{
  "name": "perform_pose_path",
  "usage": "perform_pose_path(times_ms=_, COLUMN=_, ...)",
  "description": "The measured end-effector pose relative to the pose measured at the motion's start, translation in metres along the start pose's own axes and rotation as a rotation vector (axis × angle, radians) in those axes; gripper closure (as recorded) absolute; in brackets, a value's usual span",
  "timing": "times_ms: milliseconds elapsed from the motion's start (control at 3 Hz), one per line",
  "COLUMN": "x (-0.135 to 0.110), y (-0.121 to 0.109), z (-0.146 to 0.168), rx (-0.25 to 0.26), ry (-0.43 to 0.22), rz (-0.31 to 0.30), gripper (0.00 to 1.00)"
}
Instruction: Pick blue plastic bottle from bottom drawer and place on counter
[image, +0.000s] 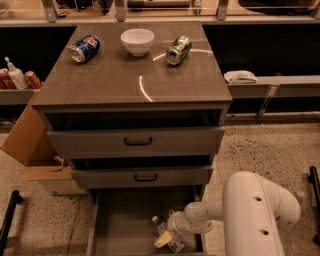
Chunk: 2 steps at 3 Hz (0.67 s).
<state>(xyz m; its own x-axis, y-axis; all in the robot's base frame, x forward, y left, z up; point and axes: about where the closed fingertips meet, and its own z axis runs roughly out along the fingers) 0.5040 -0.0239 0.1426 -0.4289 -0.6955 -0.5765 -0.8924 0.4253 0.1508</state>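
Note:
The bottom drawer (120, 225) stands pulled open under the cabinet, its grey floor showing. The blue plastic bottle (161, 226) lies in it toward the right front, with its white cap pointing up-left. My gripper (167, 239) is down inside the drawer right at the bottle's body, at the end of my white arm (255, 215), which reaches in from the right. The gripper hides part of the bottle. The counter (115, 85) is the glossy grey-brown top of the cabinet, well above.
On the counter lie a blue soda can (84, 48), a white bowl (137, 41) and a green can (178, 49). Two drawer fronts with black handles (138, 141) sit above the open drawer. A cardboard box (30, 145) stands at the left, and a white pump bottle (15, 75) sits on the left shelf.

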Motion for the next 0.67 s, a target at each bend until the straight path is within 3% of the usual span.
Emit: perform_pose_path(times_ms=667, x=0.0123, y=-0.0012, z=0.0131, rx=-0.011, ry=0.055, rz=0.004, gripper=0.0)
